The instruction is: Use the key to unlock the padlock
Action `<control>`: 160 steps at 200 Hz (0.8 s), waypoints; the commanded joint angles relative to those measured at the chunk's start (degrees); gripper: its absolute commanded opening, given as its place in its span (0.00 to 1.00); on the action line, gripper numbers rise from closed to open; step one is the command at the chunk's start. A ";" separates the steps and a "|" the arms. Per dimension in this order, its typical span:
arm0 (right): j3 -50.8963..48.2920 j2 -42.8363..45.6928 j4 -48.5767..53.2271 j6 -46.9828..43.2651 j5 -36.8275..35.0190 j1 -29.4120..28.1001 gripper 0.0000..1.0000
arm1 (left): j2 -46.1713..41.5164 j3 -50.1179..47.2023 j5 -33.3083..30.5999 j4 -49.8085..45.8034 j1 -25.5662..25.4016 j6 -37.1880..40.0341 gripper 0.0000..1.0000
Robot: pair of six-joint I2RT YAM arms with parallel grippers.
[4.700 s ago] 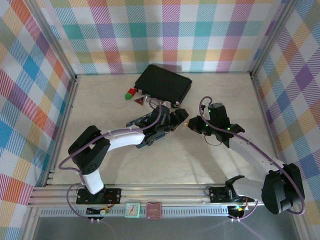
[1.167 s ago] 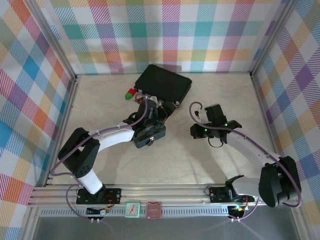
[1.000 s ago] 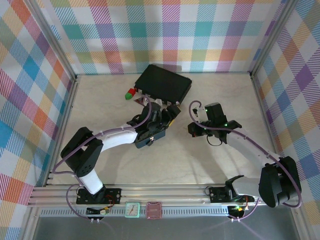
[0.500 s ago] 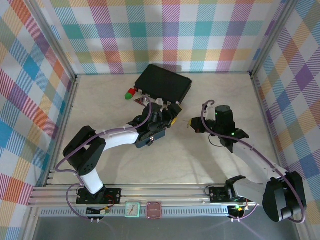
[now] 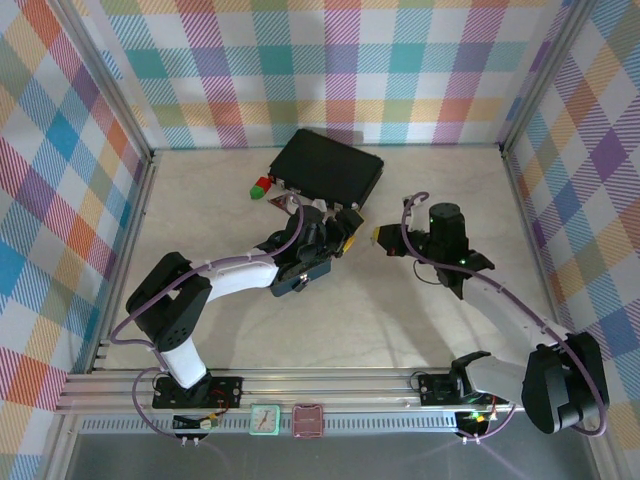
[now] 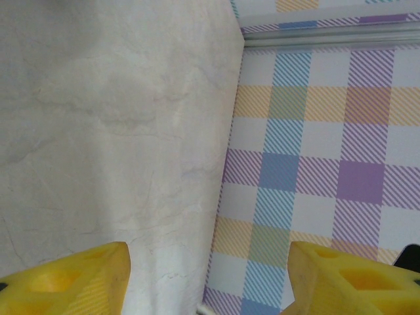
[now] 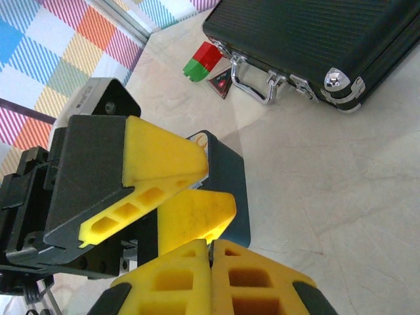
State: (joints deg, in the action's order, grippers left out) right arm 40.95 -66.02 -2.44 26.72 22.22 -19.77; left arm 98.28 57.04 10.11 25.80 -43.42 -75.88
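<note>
Since both the padlock and the key are tiny bits of metal, I judge they will handle as hard, smooth, slippery things. The padlock should be dense for its size and apt to swivel in a loose pinch. The key should be stiff but thin and light, ready to twist between pads. I would take the padlock across the flat faces of its body with the keyhole end free, and the key by its head with the blade sticking out (a grip on the blade would leave nothing to insert).

My right jaws are clenched, the yellow fingertips (image 7: 256, 282) pressed together. Whether the key sits in that seam I cannot tell, as it is too thin to pick out. My left jaws stand spread, their fingertips (image 6: 72, 279) well apart. Bare surface (image 6: 98, 131) and plaid wall (image 6: 315, 164) lie between them, and nothing is gripped at the tips. The two pairs point at each other, tips near, on the near side of the black case (image 5: 330, 165). Where the padlock lies I cannot tell either, so I cannot place it against either pair.
</note>
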 commanded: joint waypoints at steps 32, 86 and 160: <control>2.66 -3.81 11.65 2.04 -5.94 0.26 0.00 | 1.34 2.75 1.67 -4.66 2.02 -0.72 0.66; -3.84 -6.85 16.75 10.41 -9.82 -2.52 0.00 | -2.64 2.88 -3.88 -12.07 2.15 8.43 0.67; -1.10 -10.88 33.53 9.61 -20.81 -2.99 0.15 | -2.91 3.35 -4.02 -12.40 2.17 9.43 0.67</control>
State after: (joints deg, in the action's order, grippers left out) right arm 37.34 -77.23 22.20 36.84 7.16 -22.74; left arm 97.23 58.98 6.76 14.68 -41.71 -67.79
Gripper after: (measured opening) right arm 0.081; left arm 0.671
